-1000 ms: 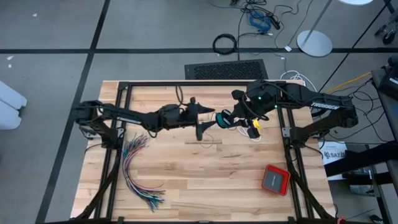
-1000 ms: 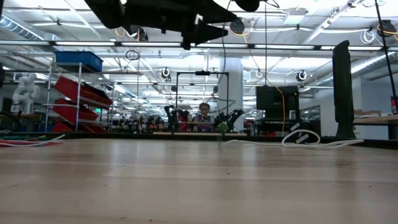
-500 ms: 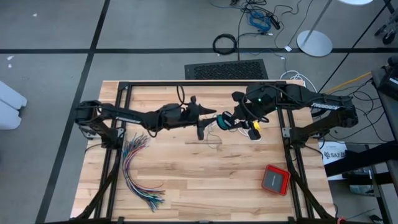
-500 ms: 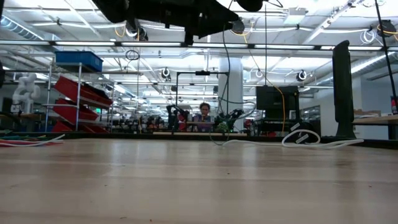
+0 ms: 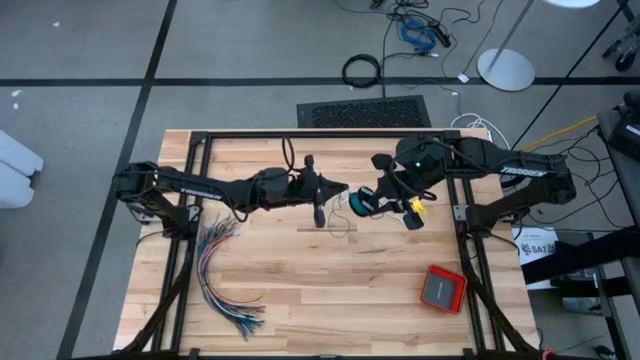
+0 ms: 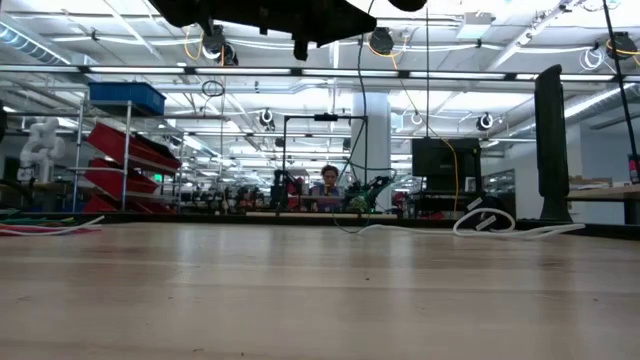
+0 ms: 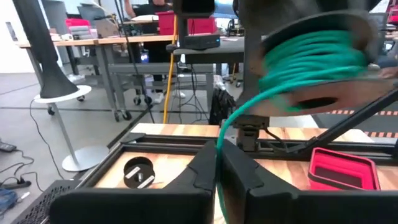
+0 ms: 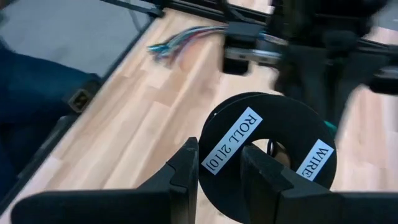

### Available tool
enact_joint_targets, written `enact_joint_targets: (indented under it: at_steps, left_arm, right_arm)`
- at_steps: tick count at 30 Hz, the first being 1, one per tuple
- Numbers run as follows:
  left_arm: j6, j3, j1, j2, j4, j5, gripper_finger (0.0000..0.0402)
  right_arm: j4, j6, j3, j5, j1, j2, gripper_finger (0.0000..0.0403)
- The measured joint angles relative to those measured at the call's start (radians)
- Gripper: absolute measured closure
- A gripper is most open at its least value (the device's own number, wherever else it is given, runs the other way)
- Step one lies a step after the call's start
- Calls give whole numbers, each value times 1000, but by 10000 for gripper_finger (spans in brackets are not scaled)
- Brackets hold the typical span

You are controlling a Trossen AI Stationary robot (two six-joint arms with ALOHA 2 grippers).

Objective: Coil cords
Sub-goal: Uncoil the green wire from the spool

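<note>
Teal-green cord [image 7: 292, 62] pinched by left gripper [image 7: 217, 171].

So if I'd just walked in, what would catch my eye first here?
Probably the two dark arms meeting above the middle of the wooden table: the right gripper holds up a black spool wound with teal-green cord, and the left gripper has its jaws shut on the cord's loose strand. Next, the fanned bundle of coloured wires near the table's left edge and a red box at its right.
</note>
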Motion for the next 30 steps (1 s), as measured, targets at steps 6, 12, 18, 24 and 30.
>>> enact_joint_targets:
  at_steps: [6,12,18,24,30]
  left_arm:
    - [1,7,1,0,-6,6,393]
    - [65,59,-36,-7,-35,-1,394]
    - [105,128,-104,-9,-130,-1,395]
    - [95,136,-167,-2,-234,-13,395]
    - [74,136,-183,70,-263,-48,395]
  right_arm:
    - [-26,17,0,4,20,1,325]
    - [-62,44,-27,28,20,8,325]
    - [-44,76,-97,161,-15,13,325]
    - [50,58,-105,269,-63,-1,325]
    - [206,-12,-105,162,-68,-26,325]
